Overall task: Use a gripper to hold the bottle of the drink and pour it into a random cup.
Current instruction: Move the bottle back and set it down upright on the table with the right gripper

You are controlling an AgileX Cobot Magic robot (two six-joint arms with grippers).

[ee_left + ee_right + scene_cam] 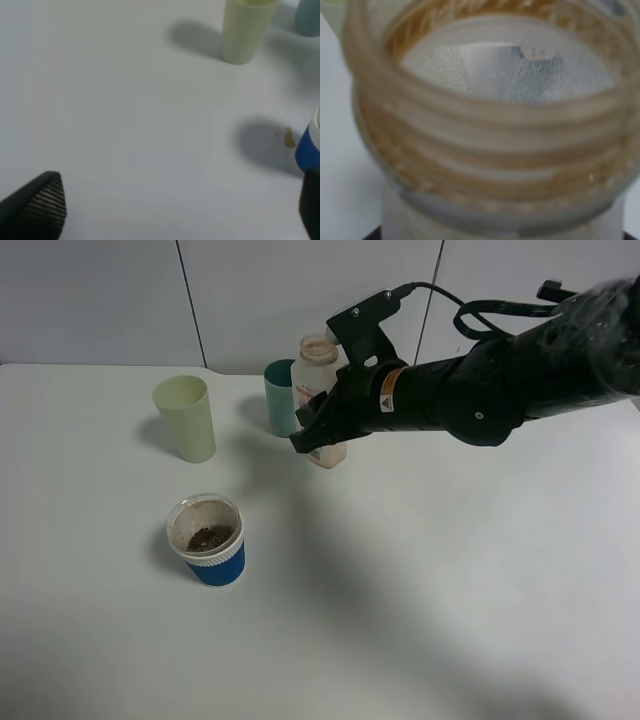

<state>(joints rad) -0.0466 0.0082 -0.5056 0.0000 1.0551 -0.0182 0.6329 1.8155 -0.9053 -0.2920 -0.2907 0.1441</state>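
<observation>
Now right hand (315,435) clamped round bottle (316,370) body; bottle upright, neck above hand.

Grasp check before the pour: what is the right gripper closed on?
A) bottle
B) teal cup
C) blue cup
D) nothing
A: the right gripper is clamped around the bottle, whose open neck fills the right wrist view; the teal cup and blue cup stand free.

Pale-green cup (185,418) upright, far left on white table (450,570). Teal cup (281,397) upright to its right, slightly farther back. Small brown drips (289,137) on table.
</observation>
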